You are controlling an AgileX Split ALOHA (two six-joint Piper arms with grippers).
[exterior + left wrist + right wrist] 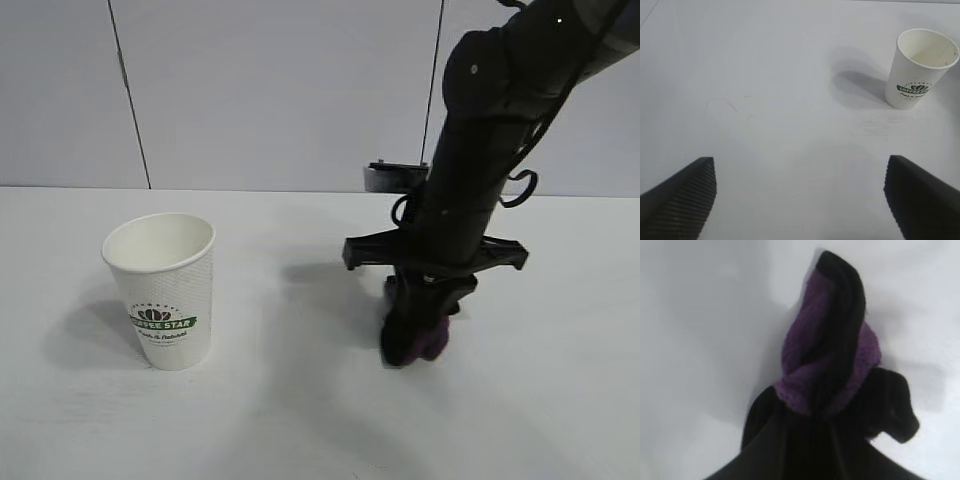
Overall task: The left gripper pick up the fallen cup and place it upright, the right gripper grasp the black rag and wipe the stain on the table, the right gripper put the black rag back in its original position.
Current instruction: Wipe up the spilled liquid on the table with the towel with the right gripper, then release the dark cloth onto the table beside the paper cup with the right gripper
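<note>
The cup [163, 290] stands upright on the white bench [300, 420]. The left tool [800, 200], short of the cup, hovers with its fingers spread wide and empty. Right of the cup, the right tool [408, 340] points down, clamped on the black and purple rag [432, 338], which touches the bench.

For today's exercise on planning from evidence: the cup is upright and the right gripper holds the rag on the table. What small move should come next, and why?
Probably ease the right gripper open and lift away. It is shut on the black and purple rag, which rests on the table; no stain shows, and the cup stands upright, so only returning the rag seems left.
</note>
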